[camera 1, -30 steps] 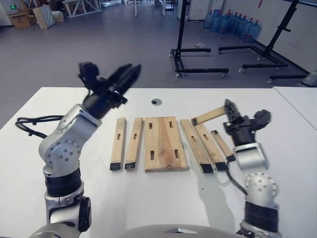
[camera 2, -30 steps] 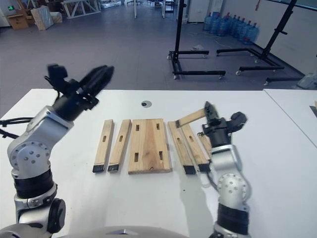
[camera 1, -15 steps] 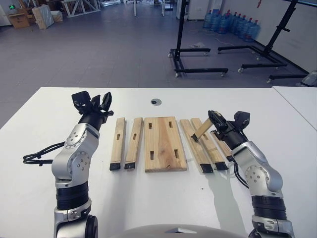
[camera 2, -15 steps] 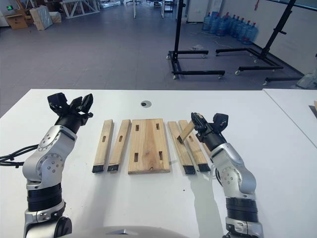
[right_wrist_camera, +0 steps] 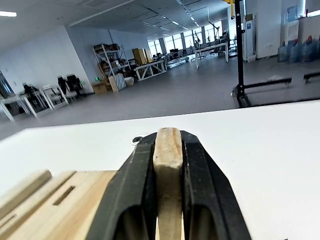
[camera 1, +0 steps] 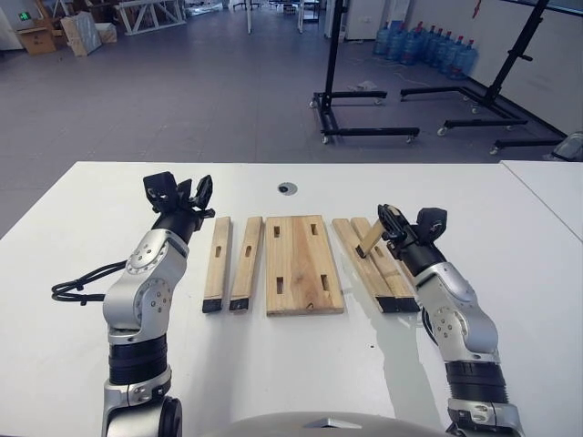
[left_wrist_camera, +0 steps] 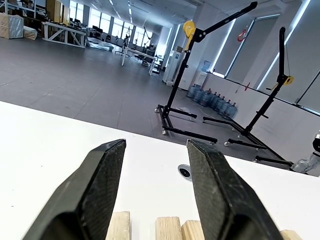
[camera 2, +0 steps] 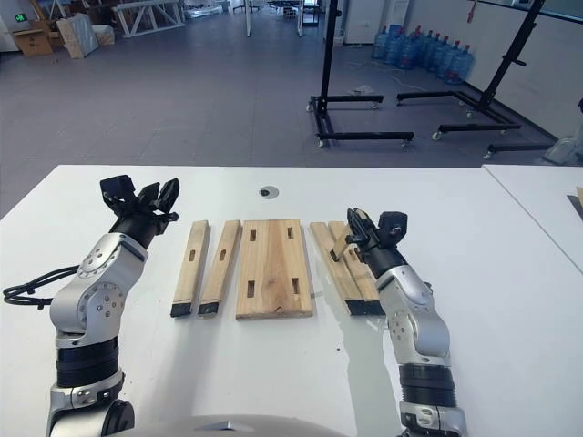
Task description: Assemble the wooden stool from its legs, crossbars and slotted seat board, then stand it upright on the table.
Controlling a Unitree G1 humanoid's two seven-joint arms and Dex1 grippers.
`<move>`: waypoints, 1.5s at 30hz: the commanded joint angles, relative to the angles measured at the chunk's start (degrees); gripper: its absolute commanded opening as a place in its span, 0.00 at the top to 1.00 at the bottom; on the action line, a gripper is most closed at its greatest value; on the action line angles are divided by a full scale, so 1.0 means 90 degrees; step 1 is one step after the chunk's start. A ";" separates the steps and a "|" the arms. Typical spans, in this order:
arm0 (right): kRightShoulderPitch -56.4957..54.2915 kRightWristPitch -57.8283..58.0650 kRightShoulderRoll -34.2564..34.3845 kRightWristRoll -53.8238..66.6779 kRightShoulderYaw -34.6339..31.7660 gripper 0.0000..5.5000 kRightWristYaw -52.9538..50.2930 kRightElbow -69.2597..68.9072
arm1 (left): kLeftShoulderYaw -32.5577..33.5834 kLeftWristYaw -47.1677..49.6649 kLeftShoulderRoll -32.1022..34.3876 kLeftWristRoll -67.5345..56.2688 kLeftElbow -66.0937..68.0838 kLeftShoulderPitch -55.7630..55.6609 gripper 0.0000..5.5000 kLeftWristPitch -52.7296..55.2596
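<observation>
Both arms sit lower than a second ago. Right gripper (camera 1: 390, 220), at 3 o'clock of the seat board (camera 1: 303, 264), is clamped on a tilted crossbar (camera 1: 371, 239). Left gripper (camera 1: 193, 193), at 10 o'clock, is part open, holding nothing.

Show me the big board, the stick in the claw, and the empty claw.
board (camera 1: 301, 259), left eye view, bare middle.
stick (camera 1: 369, 241), left eye view, its free half.
empty claw (camera 1: 184, 189), left eye view, between its fingertips.

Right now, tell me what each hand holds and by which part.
The right hand grips a short crossbar by one end; the left hand is open and empty.
</observation>
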 commanded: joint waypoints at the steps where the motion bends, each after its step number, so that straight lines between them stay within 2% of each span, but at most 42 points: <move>1: 0.0493 0.0243 -0.0097 -0.0646 0.0359 0.93 -0.0048 0.0466 | -0.0047 -0.0082 0.0101 0.0163 0.0045 -0.0019 0.59 0.0052; 9: 0.0711 0.0315 0.0178 -0.0614 0.0456 0.93 -0.0132 0.0454 | -0.0070 -0.0180 0.0100 0.0299 0.0085 -0.0094 0.59 0.0078; 10: 0.0685 0.0200 0.0179 -0.0626 0.0443 0.86 -0.0121 0.0353 | -0.0069 -0.0189 0.0103 0.0325 0.0095 -0.0086 0.59 0.0058; 14: 0.0429 -0.0141 0.0208 -0.0740 0.0387 0.74 -0.0142 -0.0133 | -0.0081 -0.0215 0.0113 0.0518 0.0134 -0.0008 0.59 -0.0127; 17: 0.0123 -0.0391 0.0199 -0.1017 0.0342 0.74 -0.0311 -0.0456 | -0.0102 -0.0282 0.0047 0.0549 0.0105 0.0075 0.59 -0.0180; 24: -0.0854 0.0254 0.0079 -0.0830 0.0096 0.74 -0.0418 -0.1038 | -0.0125 -0.0189 -0.0129 0.0679 0.0070 0.0160 0.59 -0.0346; 34: -0.3219 0.1389 -0.0115 -0.0183 -0.0448 0.74 -0.0568 -0.1085 | -0.0126 -0.0163 -0.0281 0.0796 0.0071 0.0182 0.59 -0.0409; 37: -0.2405 0.1285 0.0037 -0.0359 -0.0384 0.74 -0.0508 -0.0342 | -0.0156 -0.0151 -0.0312 0.0814 0.0038 0.0216 0.59 -0.0382; 40: -0.0992 0.1325 0.0036 -0.0696 0.0328 0.74 0.0116 0.1013 | -0.0233 -0.0224 -0.0300 0.0823 0.0132 0.0108 0.59 -0.0334; 45: -0.1330 0.0917 -0.0028 -0.0651 0.0162 0.74 0.0335 0.1572 | -0.0315 -0.0278 -0.0329 0.0815 0.0115 0.0133 0.59 -0.0302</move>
